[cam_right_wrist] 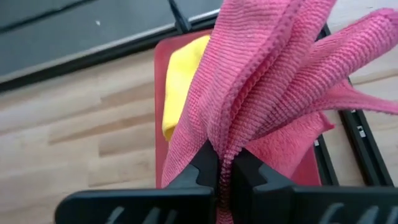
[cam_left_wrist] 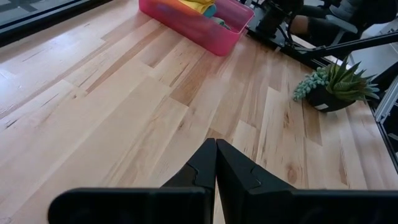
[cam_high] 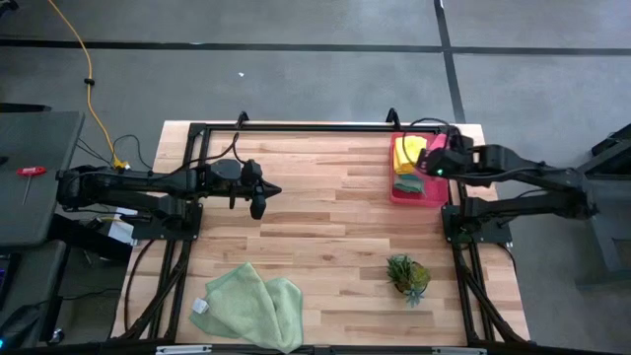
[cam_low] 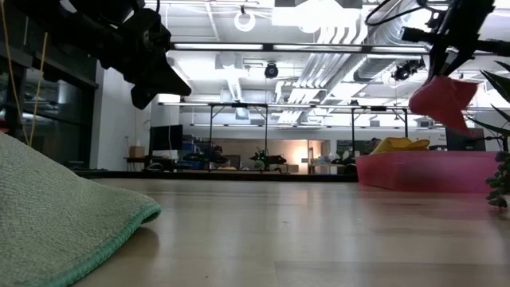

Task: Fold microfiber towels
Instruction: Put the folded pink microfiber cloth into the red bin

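Pale green towels (cam_high: 248,304) lie nearest, at the table's front edge on the left arm's side: two soft fuzzy cloths, overlapping and loosely rumpled, not squared up, with a white label showing at one corner. In the low view one of them (cam_low: 56,215) rises as a mound with a teal-stitched hem. A small spiky plant (cam_high: 408,275) stands on the front part of the wooden table (cam_high: 325,237) nearer the right arm, well apart from these cloths.

Mid-table, the left gripper (cam_high: 264,195) hangs above bare wood with its fingers pressed together and nothing between them; the left wrist view confirms this (cam_left_wrist: 216,163). This arm appears to be waiting.

Farthest back, the pink tray (cam_high: 419,195) sits at the far right corner. It holds a yellow towel (cam_high: 406,153) and a teal one (cam_high: 407,184), bunched together. The right gripper (cam_high: 430,165) is above the tray, clamped tight on the hot pink towel (cam_right_wrist: 267,93), which hangs from the fingers in gathered folds, clear of the tray in the low view (cam_low: 442,100). Its ribbed fuzzy weave looks limp and will drape rather than hold shape.

Assessment: the step in hand is fetching a cloth from the tray. None is folded yet. The next move calls for letting the pink cloth go back into the tray.
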Action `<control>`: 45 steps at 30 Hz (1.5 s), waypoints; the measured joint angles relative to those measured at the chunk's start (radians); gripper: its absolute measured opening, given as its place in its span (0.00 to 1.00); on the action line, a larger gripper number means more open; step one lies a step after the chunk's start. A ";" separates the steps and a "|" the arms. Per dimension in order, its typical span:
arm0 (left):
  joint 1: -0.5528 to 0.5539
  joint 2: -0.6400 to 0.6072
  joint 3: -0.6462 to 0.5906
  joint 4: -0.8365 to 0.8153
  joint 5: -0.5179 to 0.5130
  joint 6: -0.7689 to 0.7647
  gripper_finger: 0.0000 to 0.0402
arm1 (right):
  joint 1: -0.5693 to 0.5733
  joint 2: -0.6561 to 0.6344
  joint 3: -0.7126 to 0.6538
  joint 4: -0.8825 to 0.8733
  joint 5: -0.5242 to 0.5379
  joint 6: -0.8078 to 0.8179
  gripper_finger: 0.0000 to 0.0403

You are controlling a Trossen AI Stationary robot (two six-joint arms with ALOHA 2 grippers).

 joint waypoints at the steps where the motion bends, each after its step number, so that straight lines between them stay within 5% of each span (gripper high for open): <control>1: 0.000 0.000 0.000 0.000 0.000 0.000 0.00 | 0.011 0.019 0.000 0.001 0.001 0.001 0.00; 17: 0.000 0.000 0.000 -0.002 0.000 -0.018 0.00 | 0.141 0.141 0.000 -0.040 0.082 0.272 0.00; 27: 0.000 0.000 0.000 -0.007 0.008 -0.018 0.00 | 0.306 0.364 0.000 -0.205 0.116 0.688 0.00; 45: 0.000 0.000 0.000 -0.008 0.109 0.026 0.00 | 0.236 0.724 0.001 -0.044 0.063 0.715 0.00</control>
